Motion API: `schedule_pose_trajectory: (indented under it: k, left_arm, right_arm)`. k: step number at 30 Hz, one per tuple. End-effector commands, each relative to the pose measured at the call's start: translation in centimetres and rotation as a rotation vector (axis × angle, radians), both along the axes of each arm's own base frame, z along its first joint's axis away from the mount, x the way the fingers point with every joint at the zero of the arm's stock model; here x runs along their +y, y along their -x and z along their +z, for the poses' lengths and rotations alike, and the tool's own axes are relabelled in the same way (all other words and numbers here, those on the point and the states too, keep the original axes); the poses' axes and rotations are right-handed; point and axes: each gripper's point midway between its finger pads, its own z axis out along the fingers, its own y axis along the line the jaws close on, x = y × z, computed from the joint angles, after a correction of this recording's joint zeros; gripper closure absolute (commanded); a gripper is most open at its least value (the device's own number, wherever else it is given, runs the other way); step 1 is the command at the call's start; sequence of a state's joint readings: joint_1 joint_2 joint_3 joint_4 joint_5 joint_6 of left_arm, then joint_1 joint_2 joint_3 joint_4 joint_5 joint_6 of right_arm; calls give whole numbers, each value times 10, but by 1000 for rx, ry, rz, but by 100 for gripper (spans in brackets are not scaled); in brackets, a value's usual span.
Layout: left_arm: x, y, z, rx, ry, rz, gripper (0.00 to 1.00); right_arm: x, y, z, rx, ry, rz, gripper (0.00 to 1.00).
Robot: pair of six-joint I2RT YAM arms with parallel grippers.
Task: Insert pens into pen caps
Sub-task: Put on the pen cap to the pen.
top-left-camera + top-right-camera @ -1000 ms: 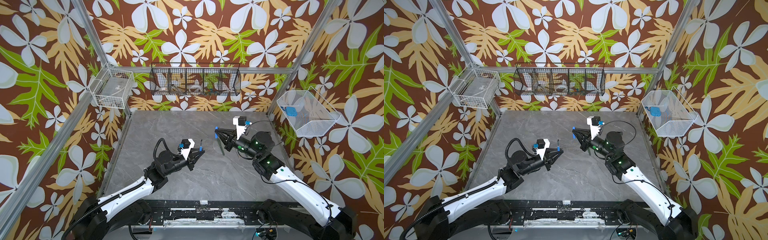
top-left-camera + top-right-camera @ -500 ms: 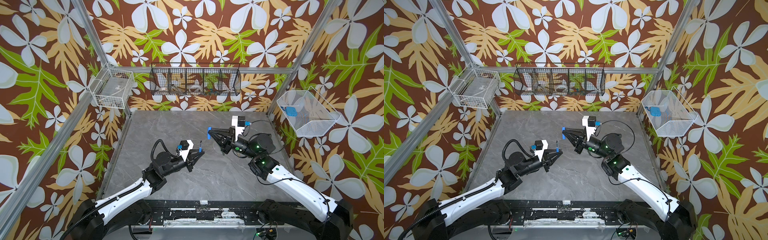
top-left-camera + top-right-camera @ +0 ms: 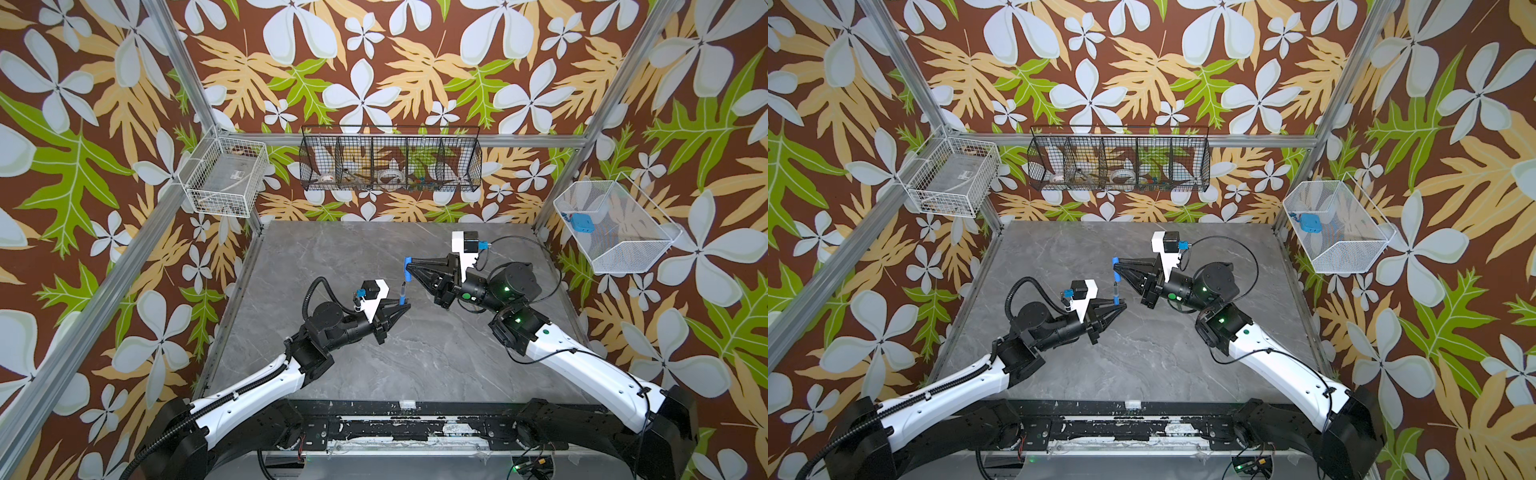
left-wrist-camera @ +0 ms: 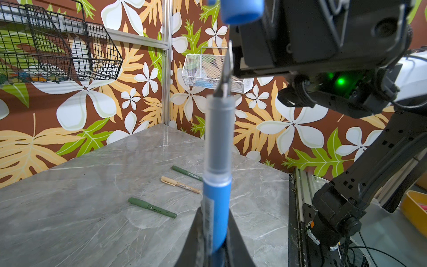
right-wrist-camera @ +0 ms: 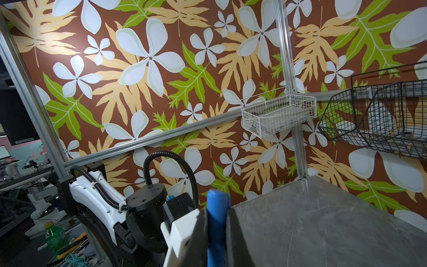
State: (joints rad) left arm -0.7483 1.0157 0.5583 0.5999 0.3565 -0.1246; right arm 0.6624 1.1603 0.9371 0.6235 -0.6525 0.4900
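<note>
Broadly, the grey worktop [image 3: 419, 357] has 2 arms meeting over its middle, the left arm [image 3: 257, 382] and the right arm [image 3: 582, 365], both raised clear of the surface. In the left wrist view, 3 pens lie flat on the worktop: a green pen [image 4: 152, 207], a tan pen [image 4: 180, 184] and a 2nd green pen [image 4: 187, 173]. All are well apart from either jaws and, by their look, already capped. The left jaws are clamped on the lower barrel of the blue pen [image 3: 402, 296]. Its long axis stands close to upright, with the thin dark tip [image 4: 227, 69] pointing up. The right jaws are clamped on the blue cap [image 3: 408, 268], held just above that tip. The cap's axis is also near upright, and I judge that its mouth faces down. Cap and tip are apart, and the cap sits slightly off the pen's line toward the right arm. The coming push therefore likely needs a small sideways correction, then a straight descent along the pen's axis.
</note>
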Motion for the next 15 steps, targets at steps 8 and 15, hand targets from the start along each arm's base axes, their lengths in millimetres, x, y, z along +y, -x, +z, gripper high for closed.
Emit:
schedule_pose_trajectory:
  k: [8, 15]
  left_arm:
    - [-3, 3, 11, -29, 10, -23, 100]
    - [-4, 4, 14, -30, 13, -33, 100]
  right_arm:
    - [2, 5, -4, -8, 3, 21, 90]
    - [3, 5, -9, 0, 7, 19, 91]
